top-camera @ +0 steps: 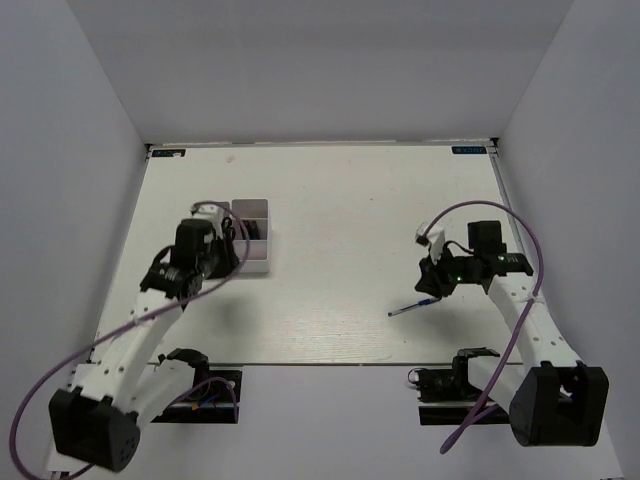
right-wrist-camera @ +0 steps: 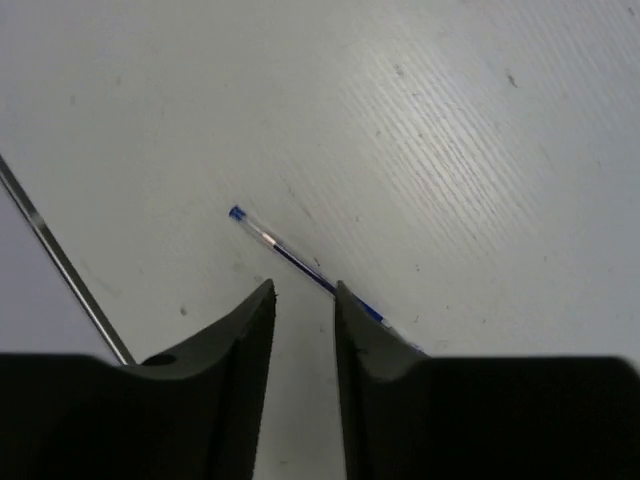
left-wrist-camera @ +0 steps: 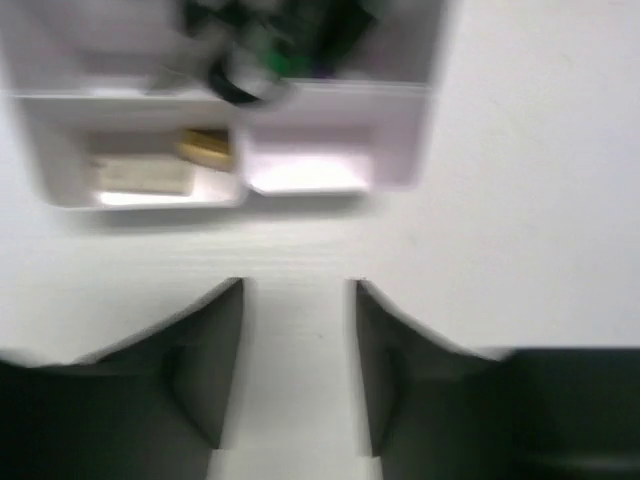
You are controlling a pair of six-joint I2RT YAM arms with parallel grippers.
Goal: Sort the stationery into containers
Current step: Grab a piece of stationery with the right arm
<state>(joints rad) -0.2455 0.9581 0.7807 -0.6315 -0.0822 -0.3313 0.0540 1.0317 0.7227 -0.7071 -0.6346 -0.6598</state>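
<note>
one blue pen (right-wrist-camera: 285,252) lies outside one divided tray (left-wrist-camera: 330,130).

Tray (top-camera: 256,222) is the landmark. The left arm (top-camera: 185,262) and its cable (top-camera: 212,207) crowd the tray's left and near sides. The left gripper (left-wrist-camera: 298,285) is about half open just short of the tray's near wall, with a bare strip of table (top-camera: 340,200) between them. To the right of the tray the table is open out to the pen (top-camera: 410,308) and the right gripper (right-wrist-camera: 303,290), both well apart from the tray. Beyond the tray there is free room to the back wall (top-camera: 320,70). Inside the tray, the middle compartments hold dark items, the near-left one holds the beige block (left-wrist-camera: 140,177), and the near-right one shows only its floor.
</note>
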